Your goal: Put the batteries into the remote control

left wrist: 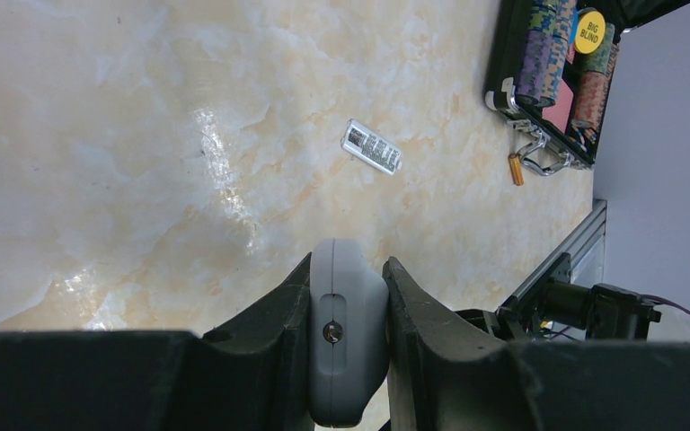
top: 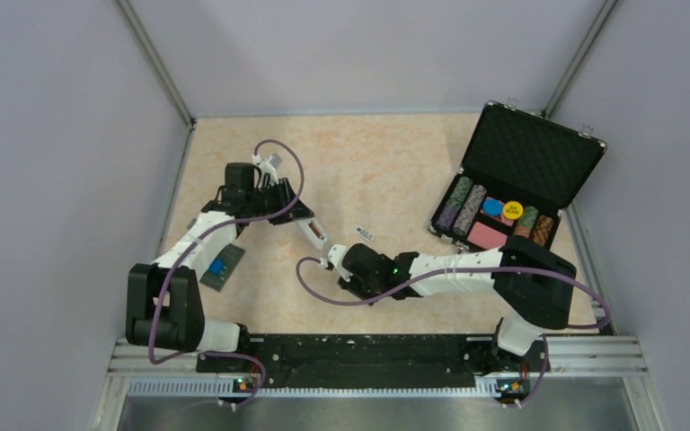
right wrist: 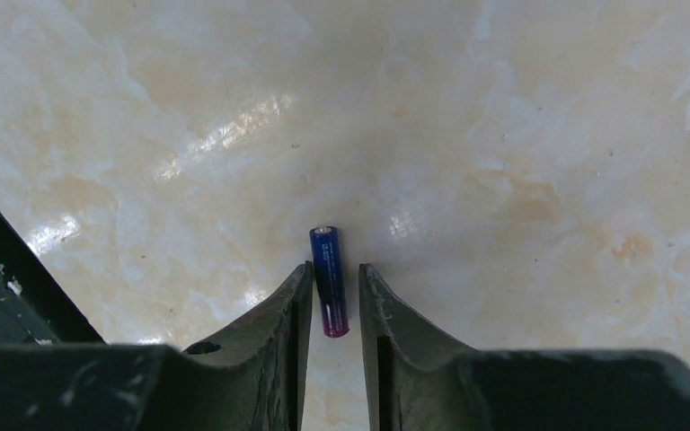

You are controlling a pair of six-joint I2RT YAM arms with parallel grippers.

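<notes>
Left pincer (left wrist: 348, 265) clamps the remote control (left wrist: 346, 341) by its sides; right pincer (right wrist: 334, 269), slightly apart, straddles a battery (right wrist: 330, 283) on the worktop (right wrist: 503, 135), away from its edges.

I am clamping the remote control (left wrist: 346, 334) edge-on in my left pincer (left wrist: 346, 269). Slim, white and round-ended, it is sticking out past the fingertips above the table (left wrist: 144, 135). One battery (right wrist: 329, 280), blue fading to magenta, is lying on the table between the tips of my right pincer (right wrist: 334, 269). They are not squeezing it yet.
</notes>
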